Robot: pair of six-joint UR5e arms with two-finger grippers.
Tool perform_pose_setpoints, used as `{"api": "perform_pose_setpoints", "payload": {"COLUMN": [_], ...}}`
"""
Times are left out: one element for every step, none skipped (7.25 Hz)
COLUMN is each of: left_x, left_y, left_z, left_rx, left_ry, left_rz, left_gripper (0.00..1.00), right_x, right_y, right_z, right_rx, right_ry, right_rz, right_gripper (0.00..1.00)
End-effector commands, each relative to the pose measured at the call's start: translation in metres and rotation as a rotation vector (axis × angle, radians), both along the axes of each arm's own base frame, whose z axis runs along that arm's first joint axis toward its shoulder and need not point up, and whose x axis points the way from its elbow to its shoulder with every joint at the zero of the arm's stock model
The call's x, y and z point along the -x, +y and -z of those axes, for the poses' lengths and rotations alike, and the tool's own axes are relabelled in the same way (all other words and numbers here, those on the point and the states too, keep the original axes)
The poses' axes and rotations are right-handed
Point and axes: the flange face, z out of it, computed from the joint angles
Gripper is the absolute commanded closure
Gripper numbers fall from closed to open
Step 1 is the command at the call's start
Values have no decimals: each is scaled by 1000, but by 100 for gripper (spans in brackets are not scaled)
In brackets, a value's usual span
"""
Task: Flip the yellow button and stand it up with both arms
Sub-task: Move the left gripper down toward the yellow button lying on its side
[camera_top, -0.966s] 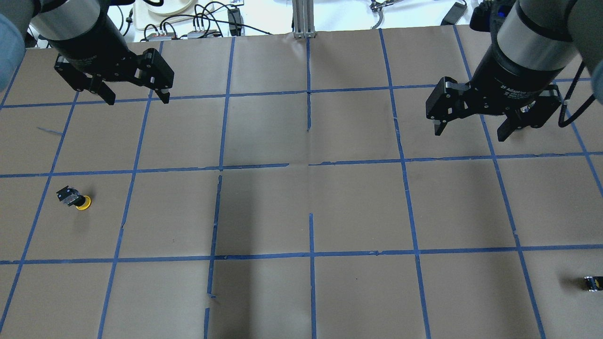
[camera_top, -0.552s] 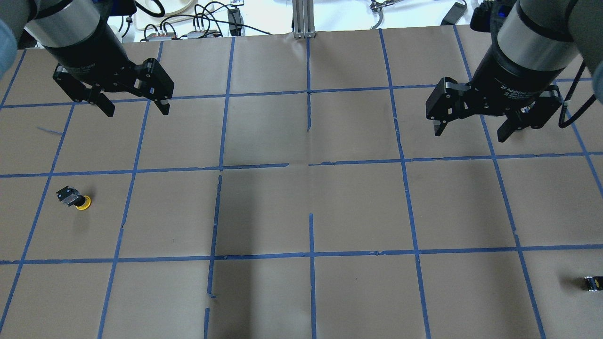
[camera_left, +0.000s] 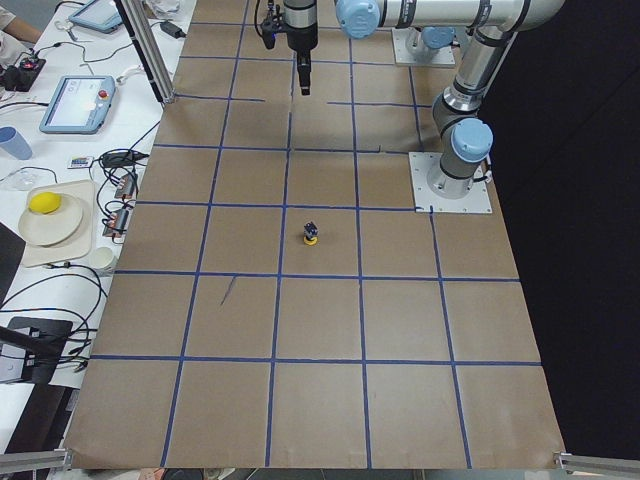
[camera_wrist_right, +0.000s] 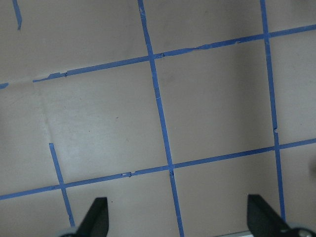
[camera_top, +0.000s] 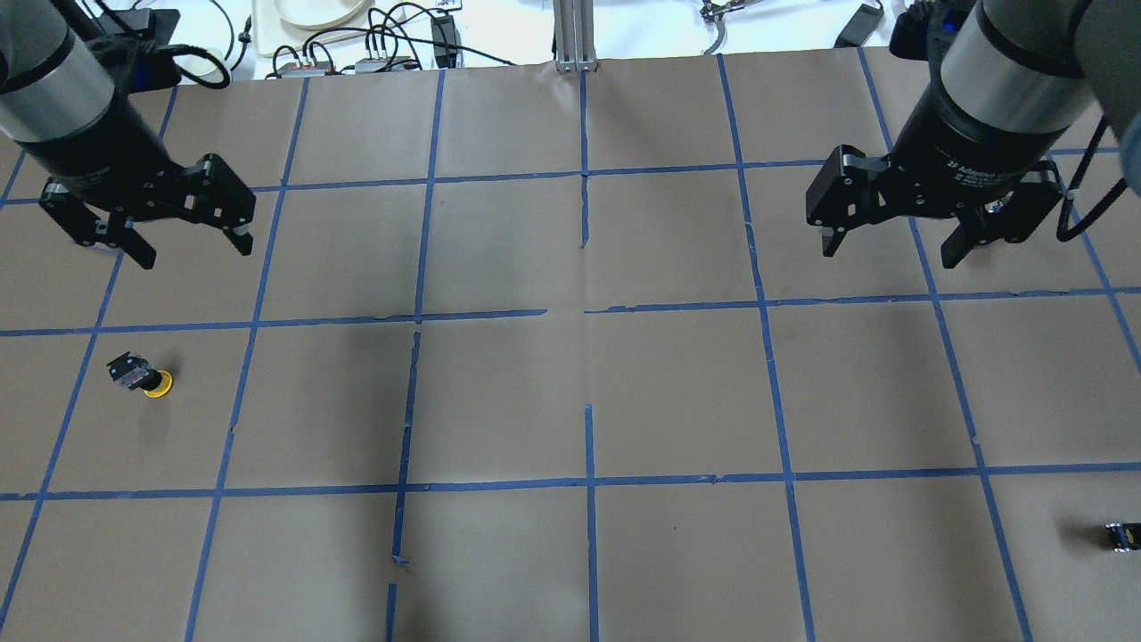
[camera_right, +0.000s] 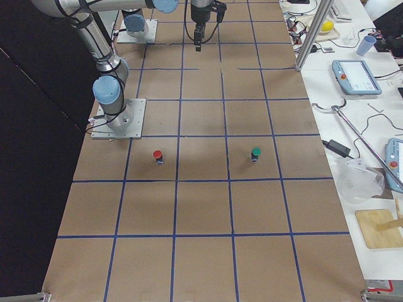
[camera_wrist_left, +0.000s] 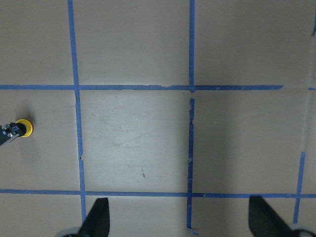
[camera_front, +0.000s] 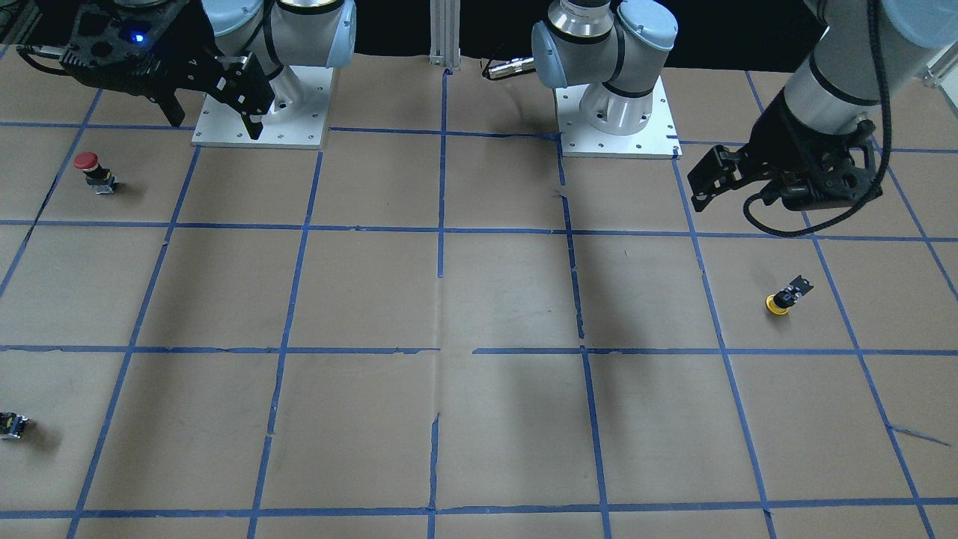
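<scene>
The yellow button [camera_top: 144,376] stands cap-down on the brown table at the robot's left, black body pointing up; it also shows in the front view [camera_front: 782,299], the left side view [camera_left: 312,234] and at the left edge of the left wrist view [camera_wrist_left: 17,131]. My left gripper [camera_top: 194,254] is open and empty, raised above the table, beyond the button and slightly to its right [camera_front: 778,196]. My right gripper [camera_top: 889,255] is open and empty, raised over the far right of the table [camera_front: 215,126]. Both wrist views show open fingertips over bare paper.
A red-capped button [camera_front: 90,168] stands near the right arm's base plate [camera_front: 217,138]. A green-capped button [camera_right: 255,153] shows in the right side view. The red-capped button's dark body shows at the right edge of the overhead view. Cables and boxes [camera_top: 374,49] line the far edge.
My left gripper has moved left and down in the overhead view, closer to the yellow button, still open. The right arm and the button have not moved.
</scene>
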Motion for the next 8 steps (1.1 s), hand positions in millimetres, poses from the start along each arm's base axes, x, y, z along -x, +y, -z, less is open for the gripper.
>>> {"api": "perform_pose_setpoints", "payload": {"left_x": [-74,-101,-135,-157,-166,-173,-185,-195], "left_y": [18,23,30,32,35,38,45,50], "left_z": [33,40,51,58,70,88,101,112], "left_rx": [-90,-86,-89,-44,-23,5,40,70], "left_ry": [-22,-24,3,-10,-16,-32,-7,57], "left_rz": [89,90,126,135,181,229,273,387], "left_gripper": [0,0,2,2,2,2,2,1], "right_x": [1,0,-1,-1,-1,-1,-1,-1], "right_y": [0,0,0,0,0,0,0,0], "right_z": [1,1,1,1,1,1,1,1], "right_rx": [-1,-1,-4,-2,-2,-4,-2,-1], "right_ry": [0,-5,-12,-9,-11,-9,-11,-11], "right_rz": [2,0,2,2,2,2,2,2], "right_gripper": [0,0,0,0,0,0,0,0]}}
